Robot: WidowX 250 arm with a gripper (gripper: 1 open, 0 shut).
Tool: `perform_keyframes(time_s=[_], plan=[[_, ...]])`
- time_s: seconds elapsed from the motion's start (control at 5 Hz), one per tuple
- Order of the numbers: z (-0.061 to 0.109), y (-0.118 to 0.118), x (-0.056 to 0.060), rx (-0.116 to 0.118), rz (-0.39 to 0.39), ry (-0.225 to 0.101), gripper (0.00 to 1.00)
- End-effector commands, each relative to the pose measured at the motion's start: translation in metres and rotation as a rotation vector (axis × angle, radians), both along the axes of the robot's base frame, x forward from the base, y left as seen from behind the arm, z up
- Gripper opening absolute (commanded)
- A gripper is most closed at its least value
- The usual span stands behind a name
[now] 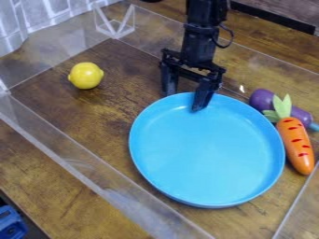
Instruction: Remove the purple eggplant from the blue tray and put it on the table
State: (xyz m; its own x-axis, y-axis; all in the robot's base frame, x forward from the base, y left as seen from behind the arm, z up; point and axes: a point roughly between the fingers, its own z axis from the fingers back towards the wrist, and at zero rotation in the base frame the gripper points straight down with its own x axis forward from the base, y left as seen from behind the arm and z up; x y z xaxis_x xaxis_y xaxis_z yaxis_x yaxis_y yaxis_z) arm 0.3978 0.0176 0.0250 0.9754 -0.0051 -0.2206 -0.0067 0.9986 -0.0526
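One eggplant [263,99] to deal with, and we see it lying on the table [75,121] already, just past the right side of the tray's [206,149] rim, snug against the leafy top of a carrot [297,140]. We've got nothing inside the tray. Our claw [185,91] points down at the tray's far edge with its jaws spread wide and nothing between them; one finger hangs over the rim, the other over the wood. Well apart on the left we can spot a lemon [85,75] near the clear wall [50,56].
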Motion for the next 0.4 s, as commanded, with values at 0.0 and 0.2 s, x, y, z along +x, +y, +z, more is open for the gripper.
perform_keyframes(time_s=[0.0, 0.2], plan=[[0.0115, 0.0025, 0.0073, 0.0, 0.011, -0.041, 1.0], [0.0066, 0.0001, 0.0074, -0.003, 0.011, -0.031, 1.0]])
